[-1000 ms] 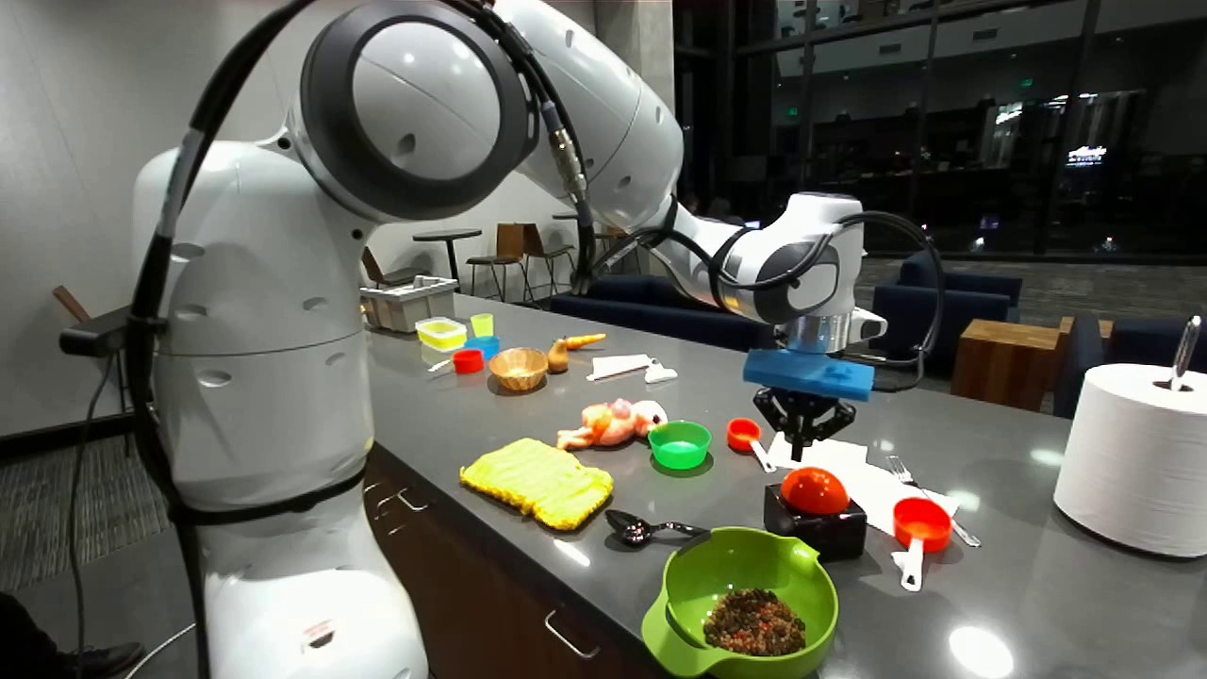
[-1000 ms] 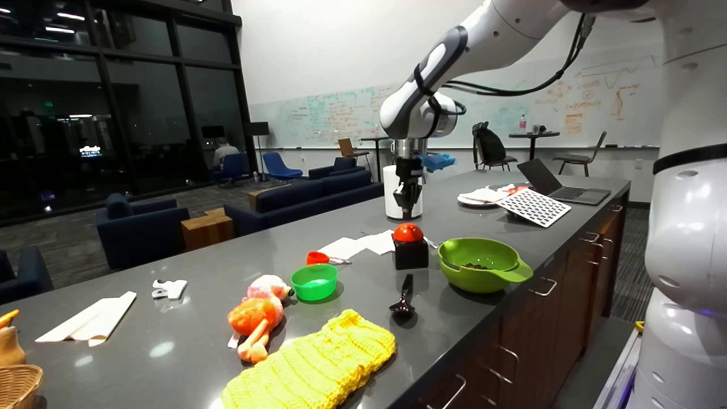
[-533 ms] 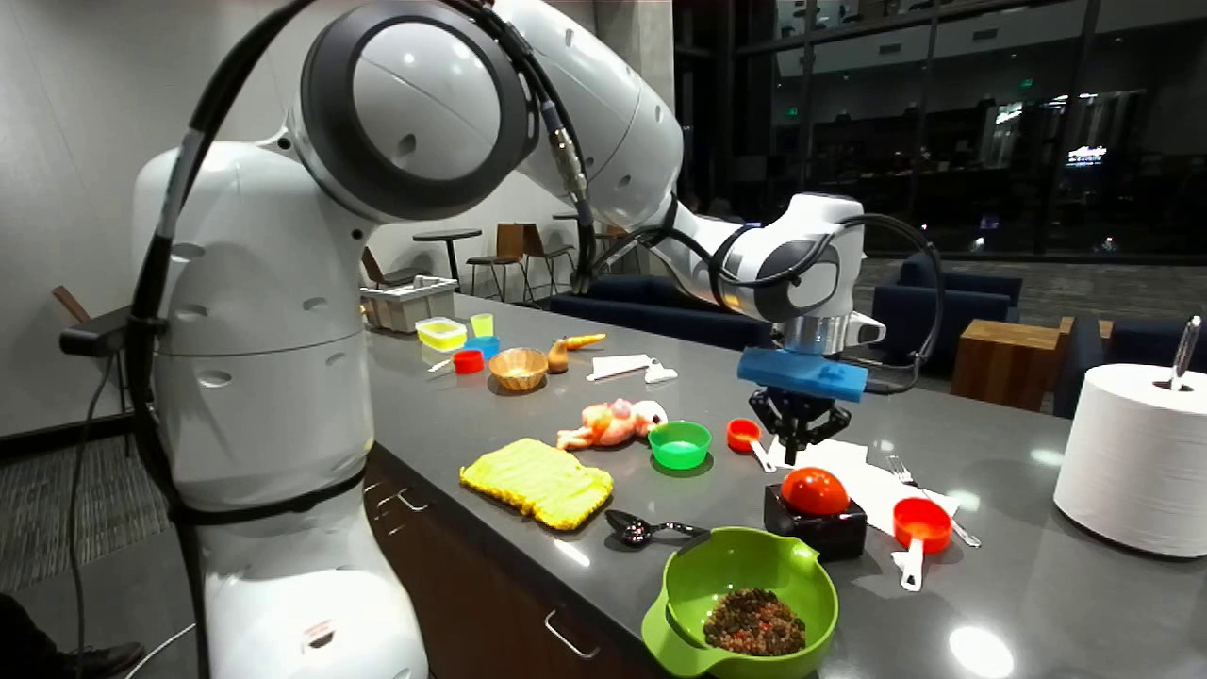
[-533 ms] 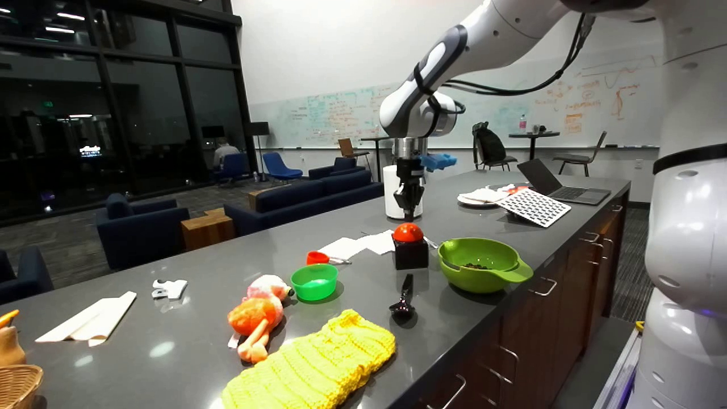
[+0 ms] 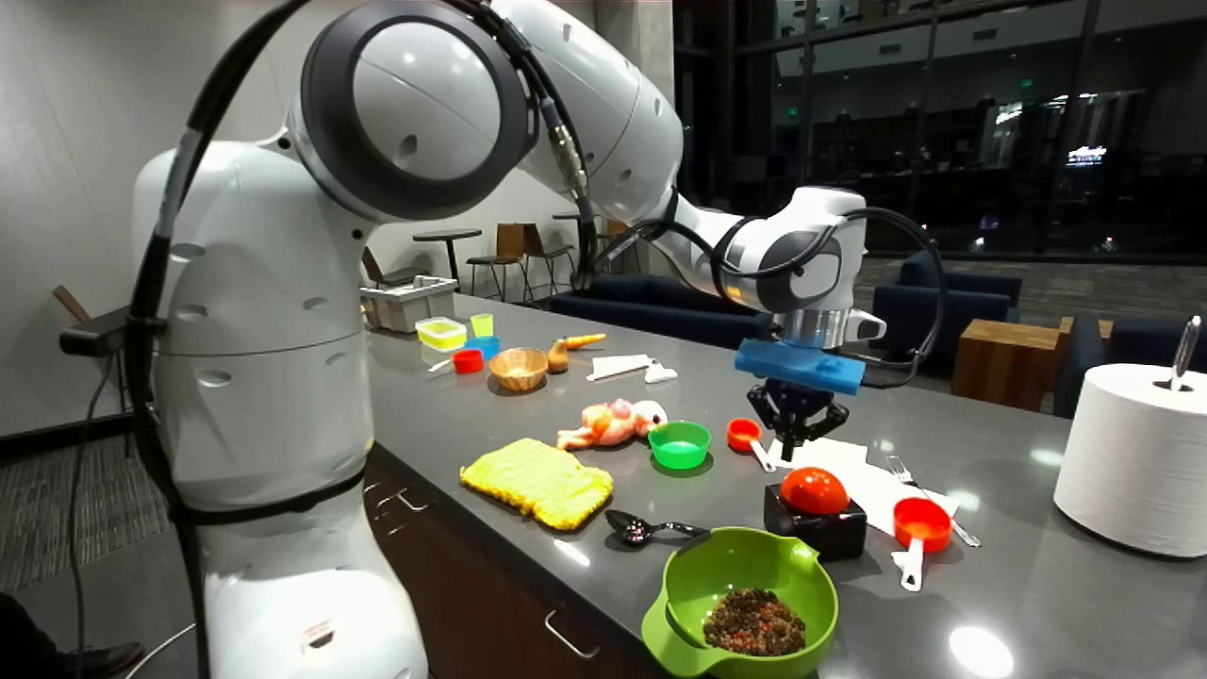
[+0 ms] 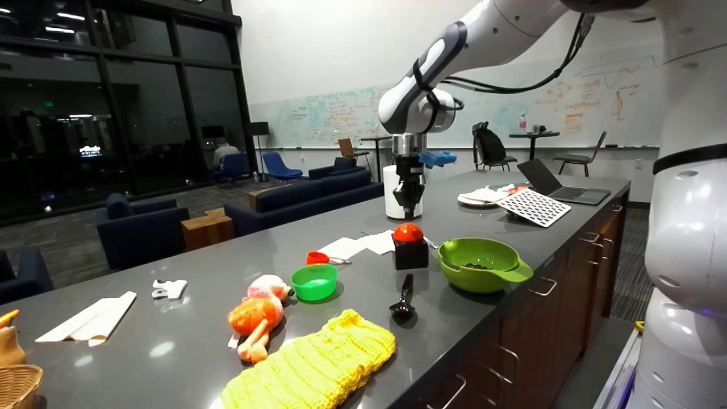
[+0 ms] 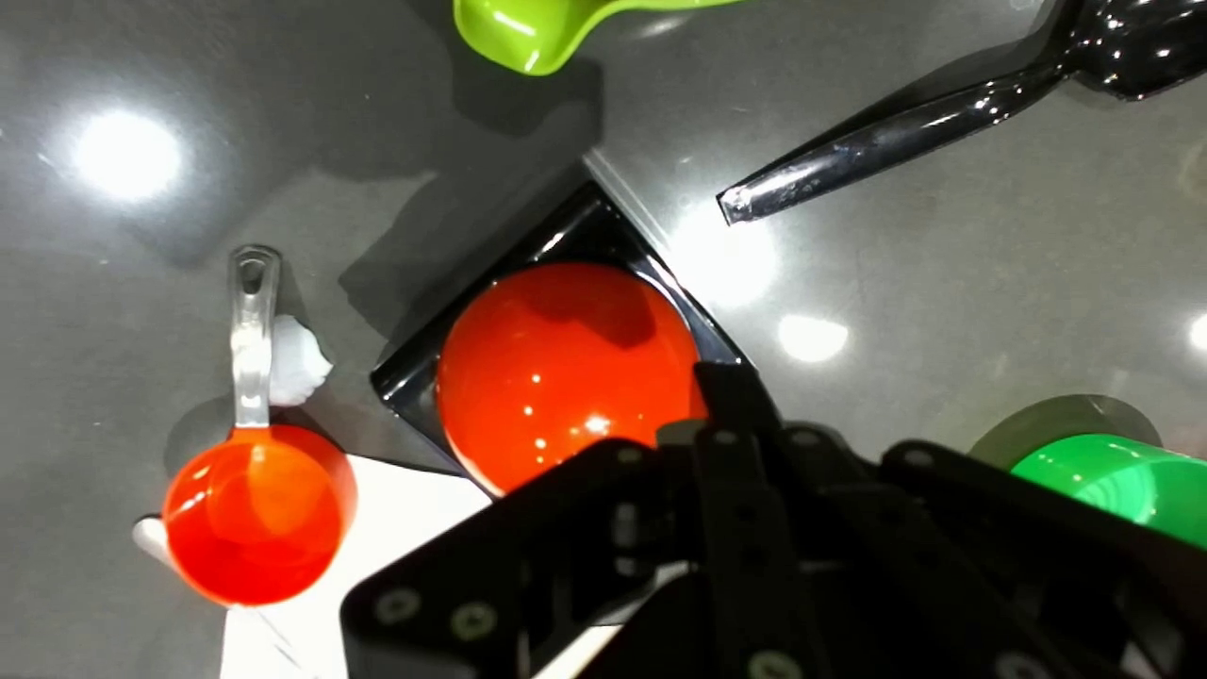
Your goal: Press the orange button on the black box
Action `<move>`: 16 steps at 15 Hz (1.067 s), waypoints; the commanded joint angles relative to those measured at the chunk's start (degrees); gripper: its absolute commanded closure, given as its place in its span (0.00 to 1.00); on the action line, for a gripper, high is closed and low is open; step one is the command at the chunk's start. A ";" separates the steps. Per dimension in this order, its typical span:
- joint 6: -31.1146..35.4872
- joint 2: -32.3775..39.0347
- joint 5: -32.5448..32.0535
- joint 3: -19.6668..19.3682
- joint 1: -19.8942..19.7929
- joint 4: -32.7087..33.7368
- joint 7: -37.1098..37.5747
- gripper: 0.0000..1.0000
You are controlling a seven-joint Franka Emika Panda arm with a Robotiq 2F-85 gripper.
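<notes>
Green bowl (image 6: 480, 279), black spoon (image 7: 962, 115), red cup (image 7: 259, 519), white paper (image 7: 401, 509) around black box (image 5: 816, 536)

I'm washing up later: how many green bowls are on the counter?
2: the large bowl with brown pellets, beside the black box, and the small bowl beside the stuffed toy. The arm may hide others.

Gray counter (image 6: 363, 289), black box (image 6: 411, 255), yellow cloth (image 6: 318, 360)

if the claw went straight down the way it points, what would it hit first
Most likely the domed orange button, near its edge: the claw points down over it in an exterior view. Depth is unclear, so it could clip the black box instead.
</notes>
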 commanded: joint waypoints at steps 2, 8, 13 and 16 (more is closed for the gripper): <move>-0.83 0.19 0.04 1.02 -0.89 1.18 0.77 1.00; 4.36 0.20 -0.02 1.63 -0.93 1.13 -3.45 0.50; 5.89 -1.04 -2.48 1.82 -0.93 0.77 -5.91 0.66; 5.90 -0.99 -2.21 1.48 -1.35 0.22 -5.57 0.67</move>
